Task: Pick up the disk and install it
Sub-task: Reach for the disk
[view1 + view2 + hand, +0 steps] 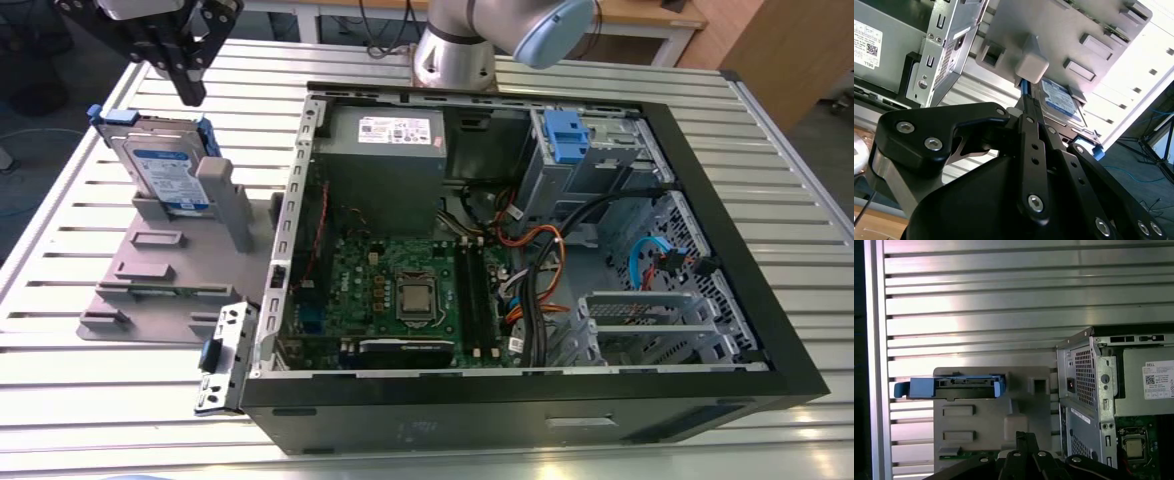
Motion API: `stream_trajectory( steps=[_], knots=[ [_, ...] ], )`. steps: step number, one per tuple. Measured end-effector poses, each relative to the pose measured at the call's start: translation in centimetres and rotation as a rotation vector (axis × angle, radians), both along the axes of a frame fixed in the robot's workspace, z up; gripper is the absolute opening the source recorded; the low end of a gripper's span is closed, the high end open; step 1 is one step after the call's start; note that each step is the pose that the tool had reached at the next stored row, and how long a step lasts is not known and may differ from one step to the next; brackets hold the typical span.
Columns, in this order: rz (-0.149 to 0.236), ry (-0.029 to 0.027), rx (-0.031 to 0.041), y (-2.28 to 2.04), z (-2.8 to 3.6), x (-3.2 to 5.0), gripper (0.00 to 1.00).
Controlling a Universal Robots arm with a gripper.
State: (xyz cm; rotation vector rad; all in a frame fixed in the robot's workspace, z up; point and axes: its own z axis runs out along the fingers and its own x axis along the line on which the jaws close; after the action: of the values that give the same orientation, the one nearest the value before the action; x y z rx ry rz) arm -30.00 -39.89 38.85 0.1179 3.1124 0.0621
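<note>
Disk [163,172] standing on edge in grey stand [160,270], at exterior view's left, on slatted table [80,360]. Gripper [195,90] hovering above disk, not touching; fingers [1030,130] pressing together, gripping nothing. Open computer case [441,425] lying beside stand, toward right.
</note>
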Motion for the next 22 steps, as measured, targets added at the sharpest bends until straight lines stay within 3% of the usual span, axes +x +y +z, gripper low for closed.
stream_trajectory(
  steps=[22],
  knots=[
    [0.000, 0.0001, 0.0000, 0.00, -0.03, -0.78, 0.11]
  ],
)
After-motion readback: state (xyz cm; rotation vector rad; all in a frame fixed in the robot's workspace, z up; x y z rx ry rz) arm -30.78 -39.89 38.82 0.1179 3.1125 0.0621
